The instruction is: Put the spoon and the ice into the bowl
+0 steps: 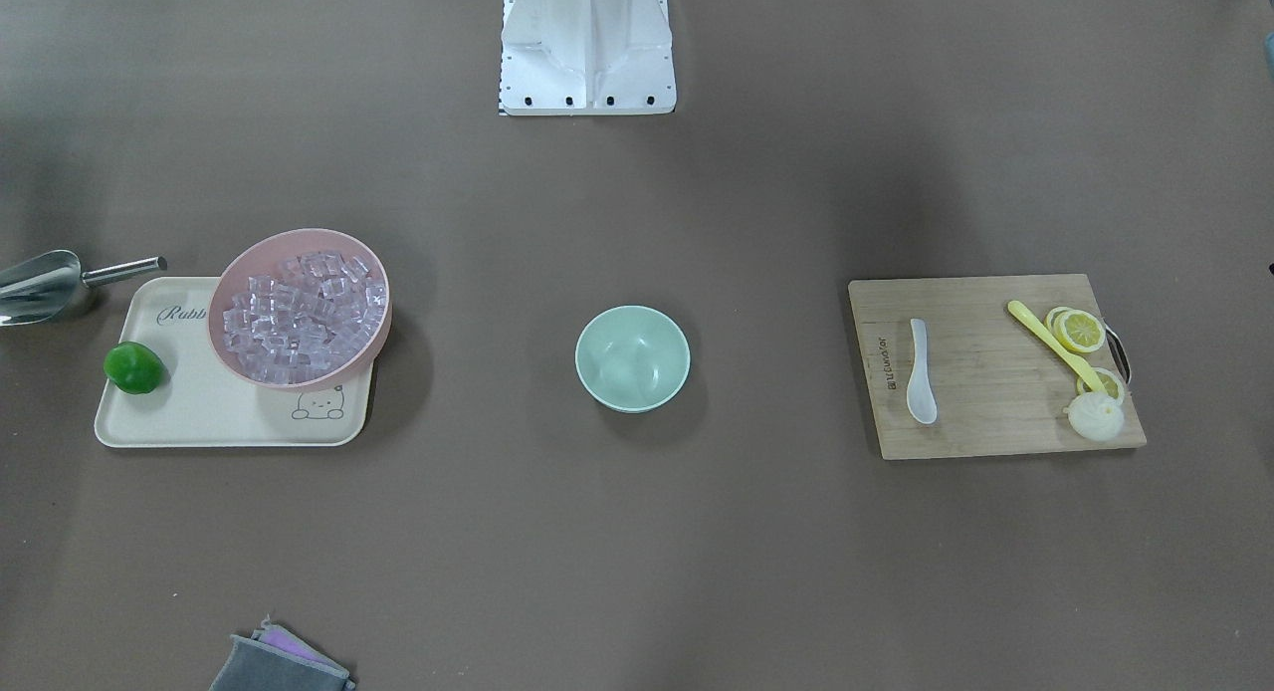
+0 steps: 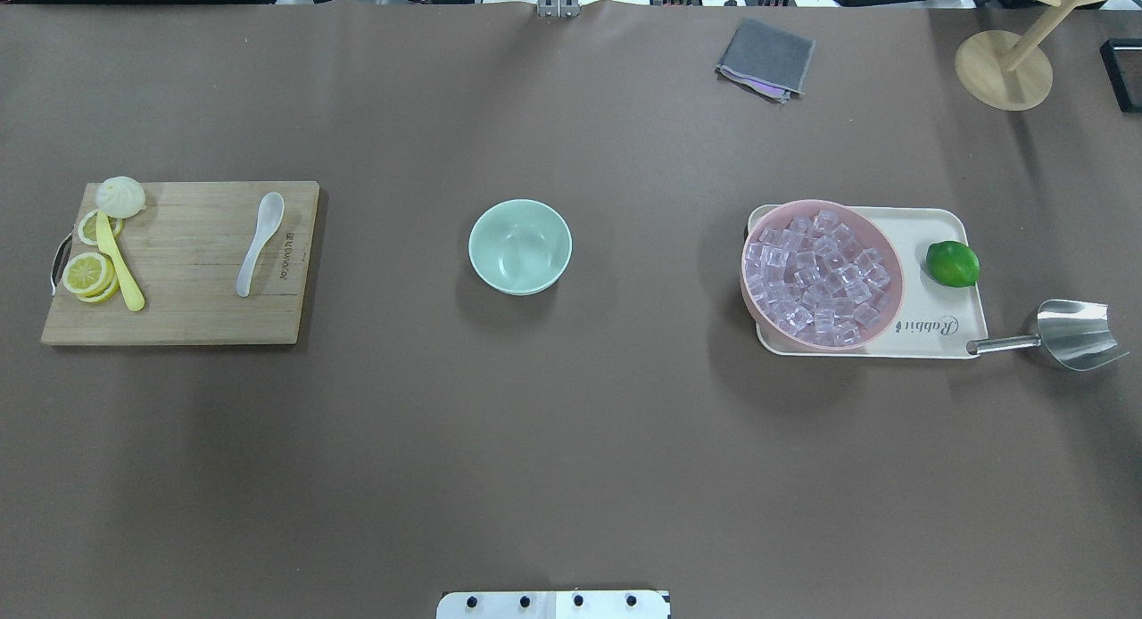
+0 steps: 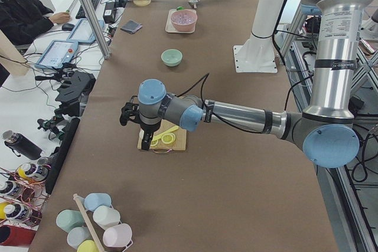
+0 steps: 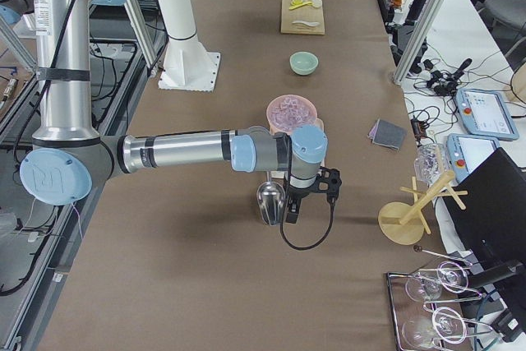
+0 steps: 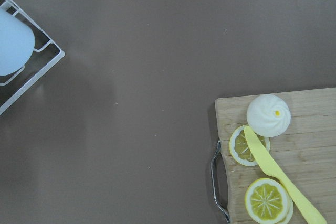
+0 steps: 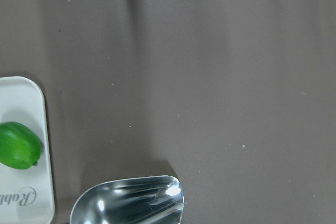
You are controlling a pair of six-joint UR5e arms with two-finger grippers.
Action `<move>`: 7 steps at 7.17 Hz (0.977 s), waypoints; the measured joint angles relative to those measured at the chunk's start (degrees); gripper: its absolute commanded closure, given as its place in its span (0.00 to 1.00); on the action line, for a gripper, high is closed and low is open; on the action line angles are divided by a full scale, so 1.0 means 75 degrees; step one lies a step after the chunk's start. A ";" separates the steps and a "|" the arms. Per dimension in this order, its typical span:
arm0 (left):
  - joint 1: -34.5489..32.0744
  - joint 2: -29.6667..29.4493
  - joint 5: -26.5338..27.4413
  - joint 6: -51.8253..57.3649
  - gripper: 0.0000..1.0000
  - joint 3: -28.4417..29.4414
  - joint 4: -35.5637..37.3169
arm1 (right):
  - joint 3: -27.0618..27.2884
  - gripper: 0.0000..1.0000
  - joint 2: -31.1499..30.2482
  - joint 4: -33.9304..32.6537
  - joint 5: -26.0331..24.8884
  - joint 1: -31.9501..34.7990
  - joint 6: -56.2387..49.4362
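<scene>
The white spoon (image 1: 921, 372) (image 2: 259, 243) lies on a wooden cutting board (image 2: 187, 307) on my left side. The mint-green bowl (image 1: 632, 357) (image 2: 520, 246) stands empty mid-table. The ice (image 1: 299, 318) (image 2: 816, 276) fills a pink bowl (image 2: 744, 276) on a cream tray (image 2: 946, 226) on my right side. My left gripper (image 3: 126, 116) hovers high over the board's outer end. My right gripper (image 4: 293, 200) hovers high over the steel scoop (image 4: 269, 201). Both show only in the side views, so I cannot tell whether either is open or shut.
A yellow knife (image 2: 119, 267), lemon slices (image 2: 87, 274) and a white bun (image 2: 119, 195) lie on the board. A lime (image 2: 952, 264) sits on the tray, with the steel scoop (image 2: 1075, 334) beside it. A grey cloth (image 2: 767, 57) and a wooden stand (image 2: 1004, 70) sit at the far edge.
</scene>
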 measured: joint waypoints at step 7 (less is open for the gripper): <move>0.2425 -0.2019 0.0187 -0.1547 0.02 -0.0072 0.0073 | 0.0079 0.00 0.0983 0.0426 0.0179 -0.0728 0.0168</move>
